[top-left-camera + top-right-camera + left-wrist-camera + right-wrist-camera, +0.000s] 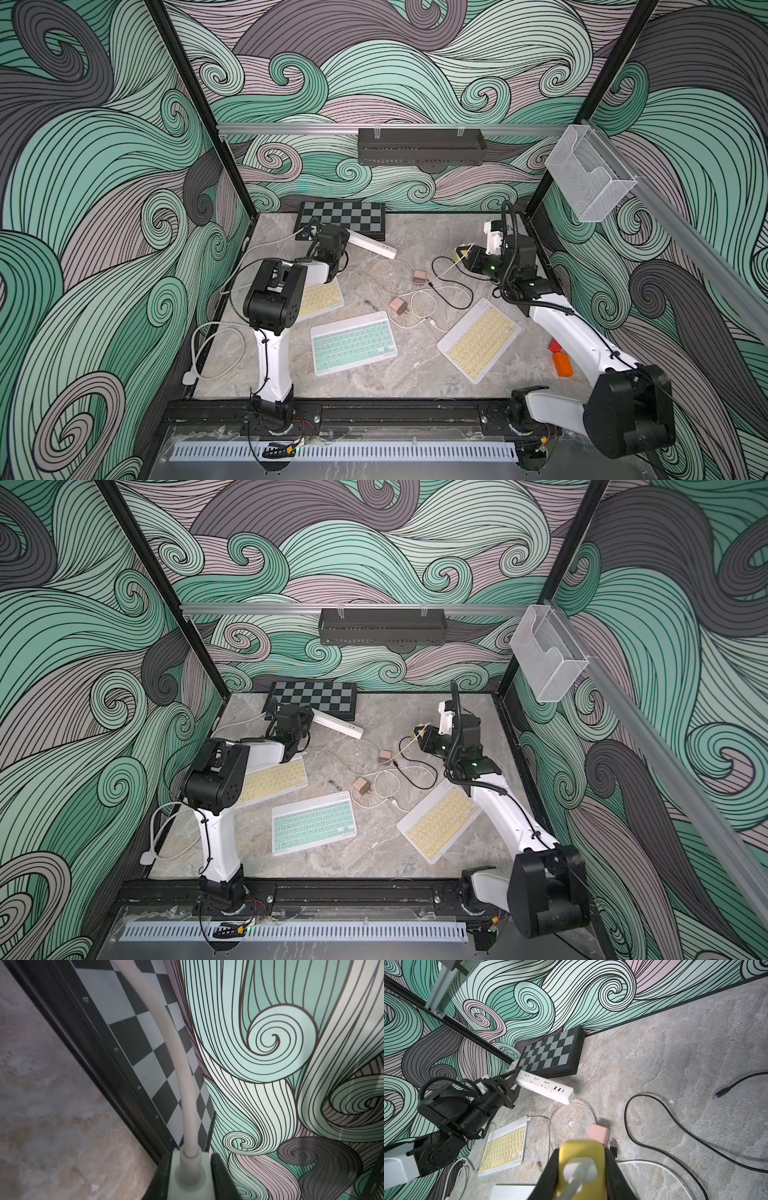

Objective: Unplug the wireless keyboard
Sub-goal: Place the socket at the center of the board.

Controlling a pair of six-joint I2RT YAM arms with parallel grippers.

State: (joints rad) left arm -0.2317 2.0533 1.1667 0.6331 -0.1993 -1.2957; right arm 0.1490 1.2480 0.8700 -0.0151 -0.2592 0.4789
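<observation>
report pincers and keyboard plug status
Left pincer shut on power strip at its cord end. Right pincer shut on yellow charger, apart from the strip. White cable still in yellow keyboard by left arm. Loose black cable and pink charger lie nearby.

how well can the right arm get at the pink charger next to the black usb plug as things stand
Probably not yet. The pink charger lies uncovered close by, but the right gripper has its jaws shut on a yellow charger, so it has nothing free to grasp with.
</observation>
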